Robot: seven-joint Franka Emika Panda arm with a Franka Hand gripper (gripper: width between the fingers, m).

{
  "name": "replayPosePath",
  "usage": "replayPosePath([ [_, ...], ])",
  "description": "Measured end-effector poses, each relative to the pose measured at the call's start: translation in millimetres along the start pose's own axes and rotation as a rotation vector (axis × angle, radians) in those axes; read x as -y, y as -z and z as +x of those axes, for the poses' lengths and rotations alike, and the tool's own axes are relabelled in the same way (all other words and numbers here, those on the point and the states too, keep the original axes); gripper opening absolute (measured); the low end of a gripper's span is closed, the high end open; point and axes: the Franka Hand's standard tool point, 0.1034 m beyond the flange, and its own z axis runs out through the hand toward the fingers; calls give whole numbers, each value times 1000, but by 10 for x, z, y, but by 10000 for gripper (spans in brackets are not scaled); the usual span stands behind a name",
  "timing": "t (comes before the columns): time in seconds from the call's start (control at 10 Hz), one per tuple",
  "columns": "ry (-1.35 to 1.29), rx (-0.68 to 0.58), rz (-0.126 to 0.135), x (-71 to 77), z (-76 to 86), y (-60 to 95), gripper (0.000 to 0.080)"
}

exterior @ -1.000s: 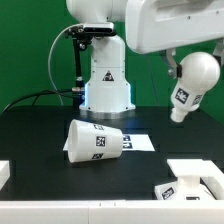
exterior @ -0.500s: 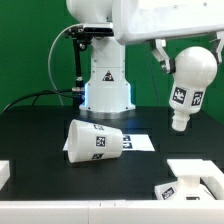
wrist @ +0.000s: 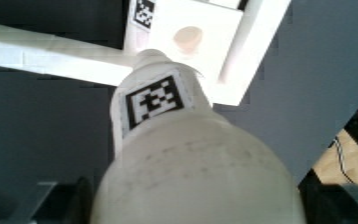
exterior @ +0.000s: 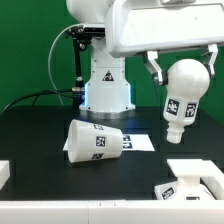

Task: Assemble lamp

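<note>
My gripper is shut on the round head of the white bulb and holds it in the air on the exterior view's right, stem pointing down and slightly tilted. In the wrist view the bulb fills the middle between my dark fingers, and its stem end points toward the flat square base below. The base lies on the table at the exterior view's lower right. The tapered shade lies on its side in the middle of the table, apart from the gripper.
The marker board lies flat behind the shade. The robot's white pedestal stands at the back with a black cable beside it. A white block sits at the exterior view's lower left edge.
My gripper has carried the bulb toward the exterior view's left and a little lower, and the bulb now hangs more upright. The shade and base have not moved.
</note>
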Motion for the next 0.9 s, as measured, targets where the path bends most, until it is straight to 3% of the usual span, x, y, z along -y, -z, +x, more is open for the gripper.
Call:
replayPosePath([
  [0.1, -5, 4, 5, 125, -2, -12, 567],
  [0.4, -6, 6, 1, 63, -14, -20, 567],
  [0.5, -14, 12, 10, 39, -27, -27, 567],
  [0.8, -69, 23, 76, -171, -39, -1, 567],
  [0.9, -95, -3, 74, -223, -21, 9, 567],
])
